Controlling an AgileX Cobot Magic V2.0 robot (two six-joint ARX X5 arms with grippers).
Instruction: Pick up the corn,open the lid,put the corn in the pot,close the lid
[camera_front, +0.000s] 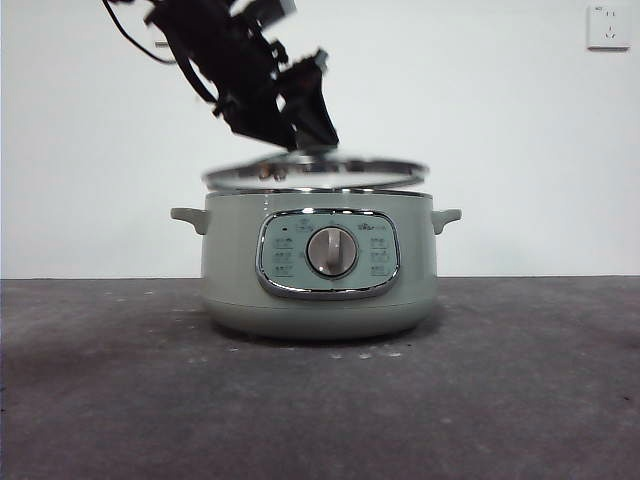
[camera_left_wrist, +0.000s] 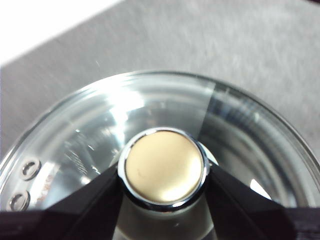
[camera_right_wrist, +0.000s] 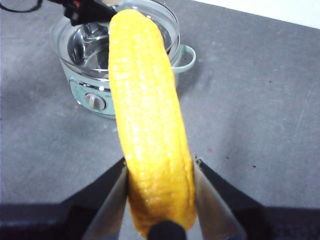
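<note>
The pale green pot (camera_front: 318, 290) stands mid-table with its dial facing the front camera. The glass lid (camera_front: 315, 172) hangs slightly above the pot's rim, almost level. My left gripper (camera_front: 300, 135) reaches down from the upper left and is shut on the lid's knob (camera_left_wrist: 164, 167), one black jaw on each side. In the left wrist view the clear lid (camera_left_wrist: 90, 130) fills the picture below the jaws. My right gripper (camera_right_wrist: 160, 175) is shut on the yellow corn (camera_right_wrist: 147, 115), held in the air away from the pot (camera_right_wrist: 87, 95). The corn is out of the front view.
The table (camera_front: 520, 400) is dark grey and speckled. A white wall stands behind it, with a socket (camera_front: 608, 26) at the upper right. The right wrist view shows the left arm (camera_right_wrist: 87, 10) over the pot.
</note>
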